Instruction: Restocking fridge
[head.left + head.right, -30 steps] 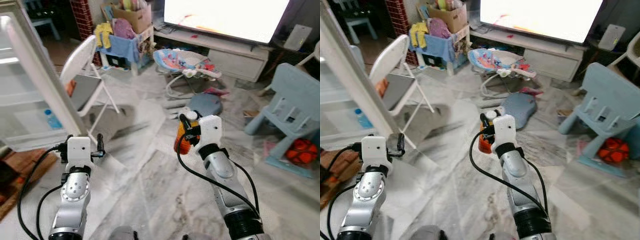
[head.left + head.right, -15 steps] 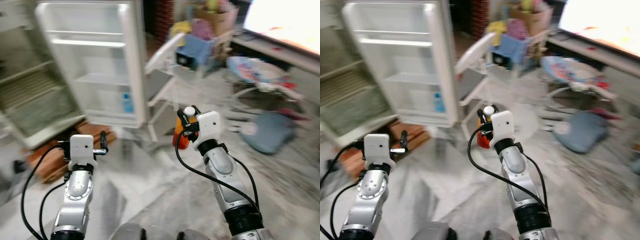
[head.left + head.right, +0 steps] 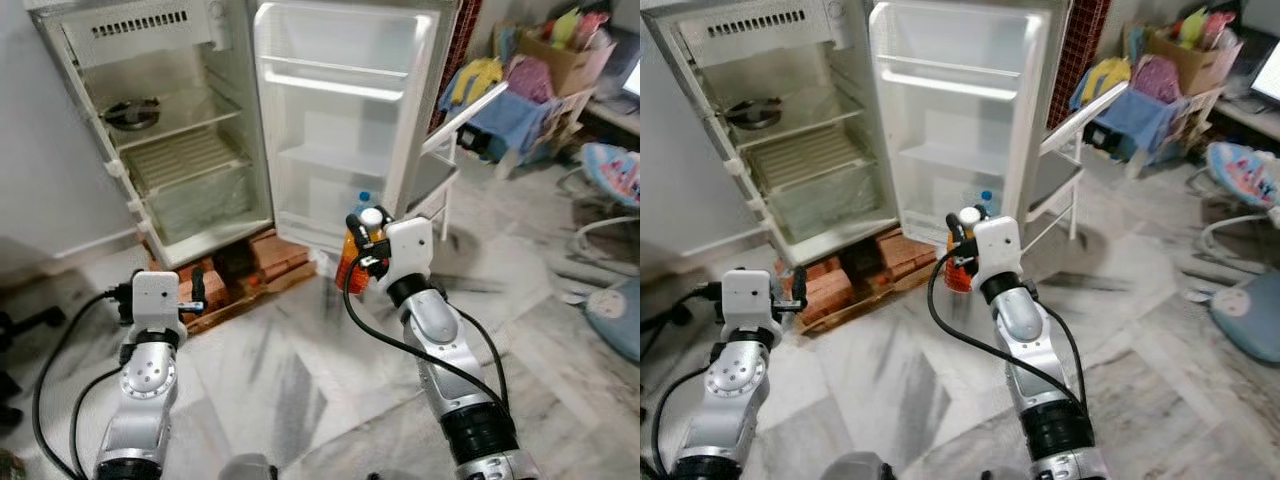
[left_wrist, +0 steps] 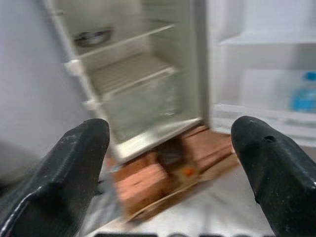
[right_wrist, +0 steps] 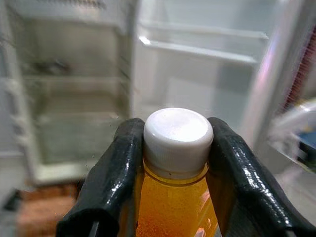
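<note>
— Right gripper (image 5: pixel 174 163), what is it doing?

— Its two black fingers (image 5: pixel 116 173) clamp the neck of an orange juice bottle (image 3: pixel 352 262) just under the white cap (image 5: pixel 177 134), holding it upright in front of the open fridge (image 3: pixel 180 130), level with the bottom of the fridge door (image 3: pixel 340 110).

— And the left gripper (image 4: pixel 173 163)?

— Its fingers are spread wide with nothing between them (the wrist view looks straight through the gap at the fridge). It hangs low, below and in front of the fridge body.

— What is in the fridge?

— A dark round dish (image 3: pixel 131 111) sits on the upper shelf. A bottle with a blue cap (image 3: pixel 985 201) stands in the lowest door rack. The fridge rests on red bricks (image 3: pixel 262 262).

— Anything beside it?

— A white folding chair (image 3: pixel 445 150) stands just past the door, and a cardboard box (image 3: pixel 560 50) of bright things sits farther beyond.
</note>
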You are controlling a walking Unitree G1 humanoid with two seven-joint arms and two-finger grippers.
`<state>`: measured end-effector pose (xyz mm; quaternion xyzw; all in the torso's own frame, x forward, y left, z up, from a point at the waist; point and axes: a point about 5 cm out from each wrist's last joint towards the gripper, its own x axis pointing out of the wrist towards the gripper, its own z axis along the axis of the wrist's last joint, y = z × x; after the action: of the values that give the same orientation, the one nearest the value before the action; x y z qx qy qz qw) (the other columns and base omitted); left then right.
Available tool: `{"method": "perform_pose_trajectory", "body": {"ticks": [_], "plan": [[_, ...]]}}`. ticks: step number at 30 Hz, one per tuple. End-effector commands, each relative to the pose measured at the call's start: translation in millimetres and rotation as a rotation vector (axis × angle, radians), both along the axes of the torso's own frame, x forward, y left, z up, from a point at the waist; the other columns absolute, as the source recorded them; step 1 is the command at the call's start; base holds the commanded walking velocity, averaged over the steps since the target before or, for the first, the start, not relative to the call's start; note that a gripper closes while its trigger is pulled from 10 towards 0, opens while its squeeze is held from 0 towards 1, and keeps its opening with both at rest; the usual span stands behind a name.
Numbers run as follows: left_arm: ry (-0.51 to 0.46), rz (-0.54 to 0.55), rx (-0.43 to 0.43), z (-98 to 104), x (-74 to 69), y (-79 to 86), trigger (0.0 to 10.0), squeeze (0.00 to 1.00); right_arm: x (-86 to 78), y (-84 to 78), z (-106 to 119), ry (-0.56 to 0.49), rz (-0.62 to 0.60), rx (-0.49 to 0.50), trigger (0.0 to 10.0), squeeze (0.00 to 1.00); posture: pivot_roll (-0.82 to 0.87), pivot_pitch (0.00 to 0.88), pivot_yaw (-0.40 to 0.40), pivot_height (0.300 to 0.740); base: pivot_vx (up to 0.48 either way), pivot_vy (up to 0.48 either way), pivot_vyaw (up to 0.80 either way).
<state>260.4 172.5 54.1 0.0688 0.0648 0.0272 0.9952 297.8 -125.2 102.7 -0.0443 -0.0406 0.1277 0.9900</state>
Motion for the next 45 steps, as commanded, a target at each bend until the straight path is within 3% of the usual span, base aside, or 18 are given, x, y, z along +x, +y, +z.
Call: {"method": "perform_pose_trajectory", "body": {"ticks": [1,16,33,45], "plan": [[-0.008,0.01,0.014,2,-0.4,9.0,10.0,0.0,2.5,9.1,11,-0.045,0.017,0.024,10.0,0.0,0.1,0.002,-0.013,0.74,0.0,0.442,0.0],[-0.02,-0.004,0.007,6,1.7,10.7,10.0,0.0,6.9,8.1,11,-0.041,0.0,0.033,10.0,0.0,0.11,0.006,-0.016,0.74,0.0,0.434,0.0],[-0.032,-0.074,0.021,8,-1.8,3.9,10.0,0.0,3.4,6.1,7,-0.027,-0.01,0.027,10.0,0.0,0.11,0.023,-0.017,0.74,0.312,0.363,-0.29],[-0.029,-0.102,-0.019,7,-4.1,-0.5,10.0,0.0,2.0,4.8,6,-0.021,-0.013,0.013,10.0,0.0,0.1,0.038,-0.017,0.74,0.415,0.149,-0.11]]}}
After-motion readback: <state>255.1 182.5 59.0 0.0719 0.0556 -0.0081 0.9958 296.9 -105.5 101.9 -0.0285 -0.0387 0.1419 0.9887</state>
